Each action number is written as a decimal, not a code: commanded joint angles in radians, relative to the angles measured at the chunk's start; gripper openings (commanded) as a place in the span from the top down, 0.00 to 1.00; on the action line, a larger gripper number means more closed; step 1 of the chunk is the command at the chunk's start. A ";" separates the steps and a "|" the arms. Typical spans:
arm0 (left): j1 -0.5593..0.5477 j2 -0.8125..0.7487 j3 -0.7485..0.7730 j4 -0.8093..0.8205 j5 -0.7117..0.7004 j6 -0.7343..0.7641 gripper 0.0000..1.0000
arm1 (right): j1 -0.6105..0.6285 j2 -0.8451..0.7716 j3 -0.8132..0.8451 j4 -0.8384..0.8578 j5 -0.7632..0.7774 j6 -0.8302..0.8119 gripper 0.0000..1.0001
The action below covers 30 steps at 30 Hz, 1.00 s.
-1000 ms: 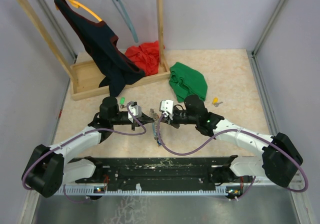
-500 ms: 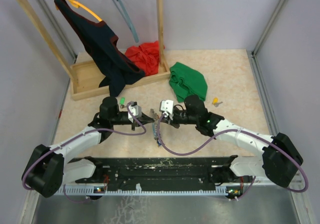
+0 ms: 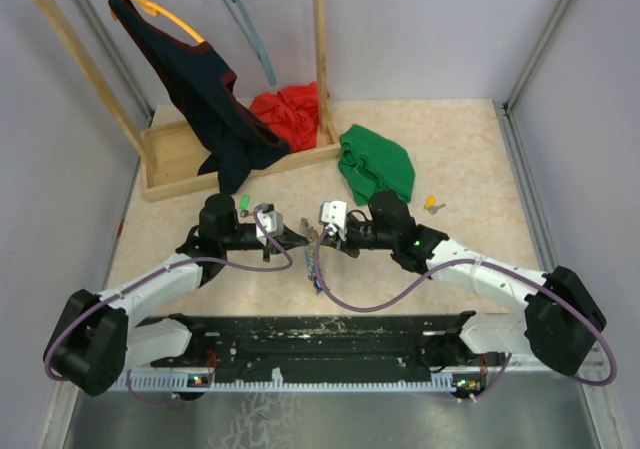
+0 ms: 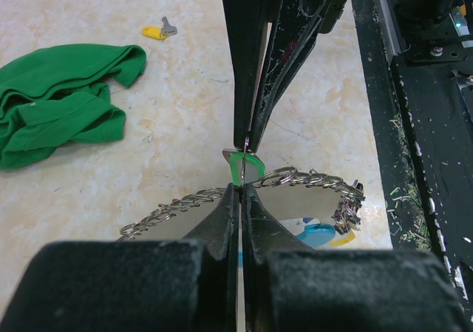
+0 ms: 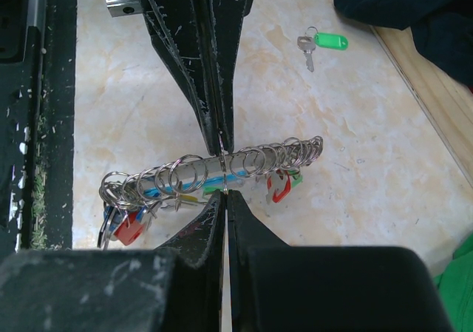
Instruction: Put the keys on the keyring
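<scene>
The keyring (image 3: 317,269) hangs between my two grippers at the table's middle, a wire ring strung with several small rings and coloured tags (image 5: 214,171). My left gripper (image 3: 301,234) is shut on its wire (image 4: 310,180). My right gripper (image 3: 319,237) is shut, tip to tip with the left, on the wire too. A loose green-tagged key (image 3: 243,203) lies by the left arm, also in the right wrist view (image 5: 325,42). A yellow-tagged key (image 3: 432,205) lies at the right, also in the left wrist view (image 4: 155,31).
A green cloth (image 3: 375,164) lies behind the right arm. A wooden clothes rack (image 3: 180,154) with a dark garment and a red cloth (image 3: 290,109) stands at the back left. Walls close the sides.
</scene>
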 commanded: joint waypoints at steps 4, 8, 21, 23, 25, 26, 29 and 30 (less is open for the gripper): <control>0.001 -0.008 0.016 0.042 0.035 0.011 1.00 | 0.009 -0.026 0.024 0.043 -0.032 -0.007 1.00; 0.002 -0.006 0.017 0.040 0.041 0.011 1.00 | 0.009 -0.021 0.026 0.052 -0.041 -0.004 1.00; 0.003 -0.004 0.018 0.038 0.043 0.013 1.00 | 0.008 -0.024 0.020 0.055 -0.019 -0.002 1.00; 0.003 -0.003 0.019 0.037 0.046 0.012 1.00 | 0.008 -0.023 0.020 0.056 -0.022 -0.002 1.00; 0.001 -0.002 0.020 0.035 0.048 0.014 1.00 | 0.009 -0.023 0.020 0.059 -0.024 -0.002 1.00; 0.002 -0.001 0.020 0.035 0.048 0.013 1.00 | 0.009 -0.022 0.020 0.061 -0.026 -0.002 1.00; 0.001 0.003 0.022 0.035 0.052 0.013 1.00 | 0.009 -0.020 0.021 0.071 -0.036 0.003 1.00; 0.002 0.003 0.024 0.035 0.054 0.013 1.00 | 0.009 -0.018 0.022 0.073 -0.037 0.004 1.00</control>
